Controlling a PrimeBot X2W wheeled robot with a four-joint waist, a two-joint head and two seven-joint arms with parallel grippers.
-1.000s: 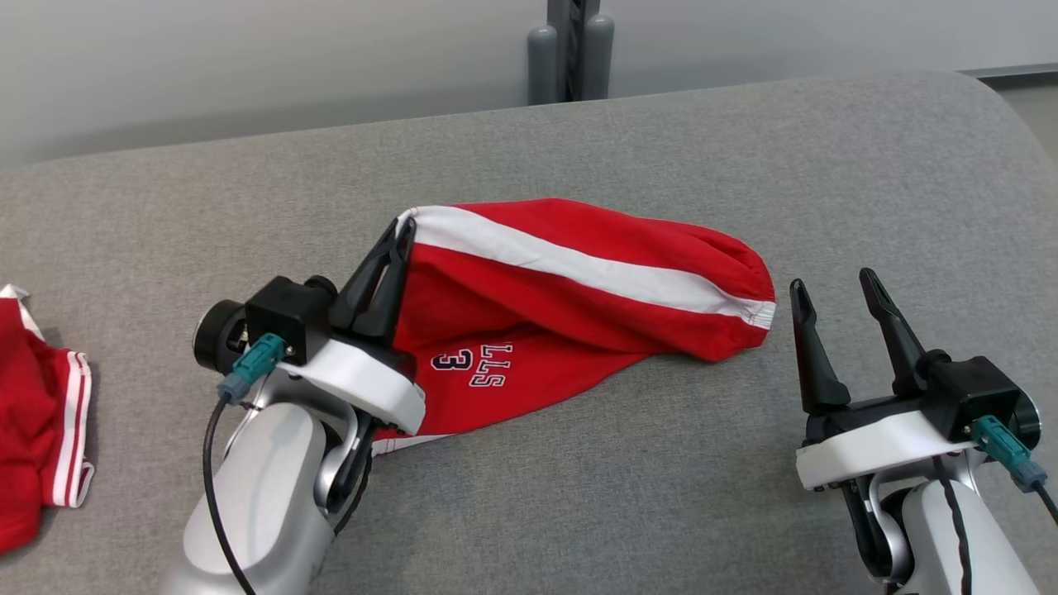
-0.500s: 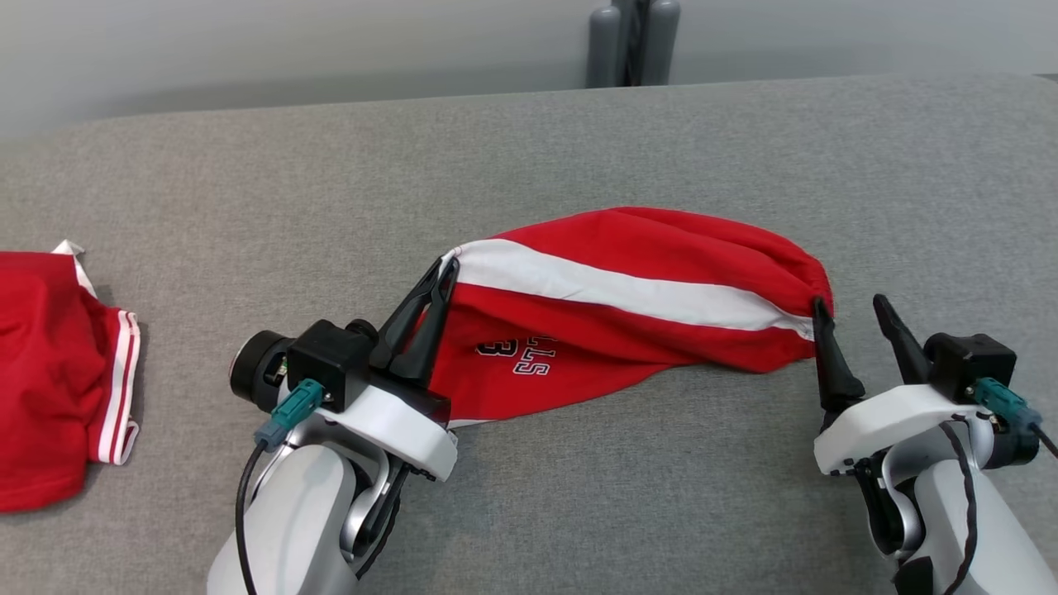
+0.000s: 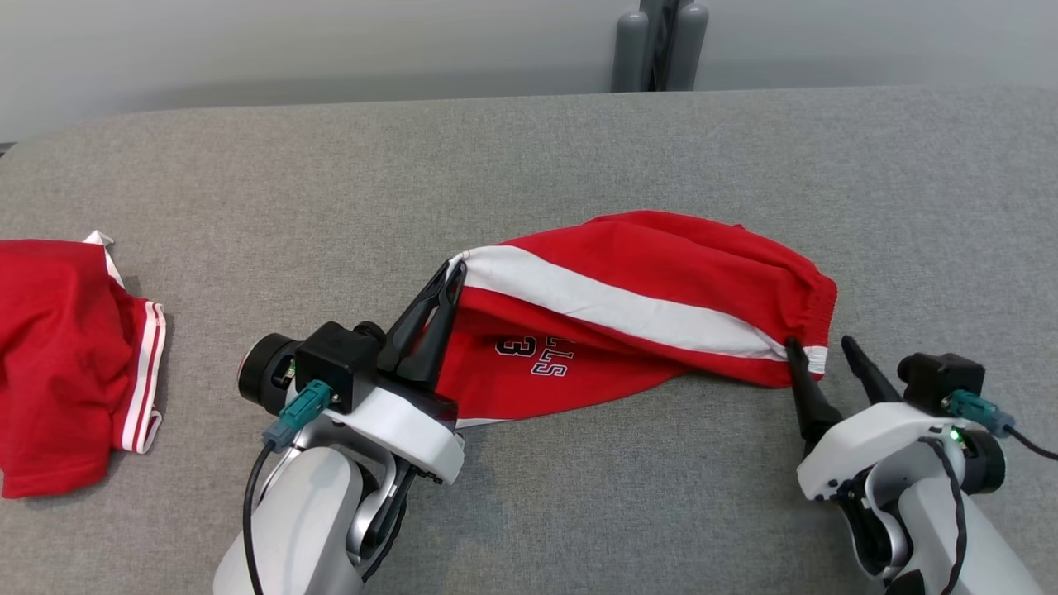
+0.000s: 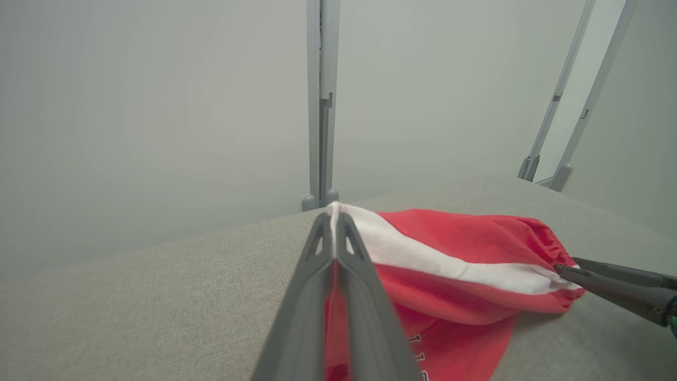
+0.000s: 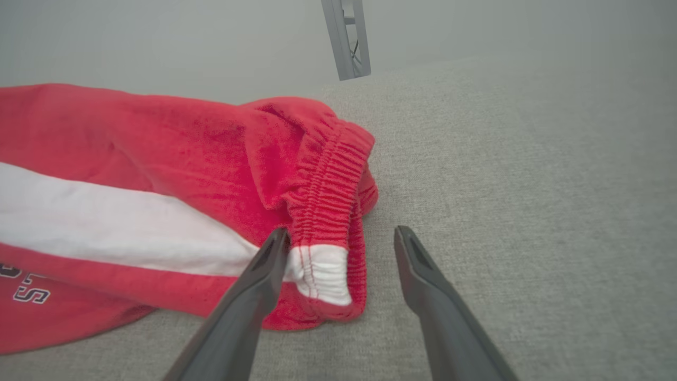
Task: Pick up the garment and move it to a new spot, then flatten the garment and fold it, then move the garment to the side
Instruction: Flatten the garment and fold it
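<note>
A grey cloth-covered bench (image 3: 579, 165) carries the red garment (image 3: 653, 264) near its middle, a white stripe (image 3: 612, 306) running along it. The left hand (image 3: 453, 271) is clamped tight on the garment's left end and holds that end off the bench. The right hand (image 3: 818, 343) stands spread wide at the garment's right end, its fingers either side of the waistband (image 5: 328, 190) corner. A second red piece (image 3: 58, 355) lies well left of the garment.
</note>
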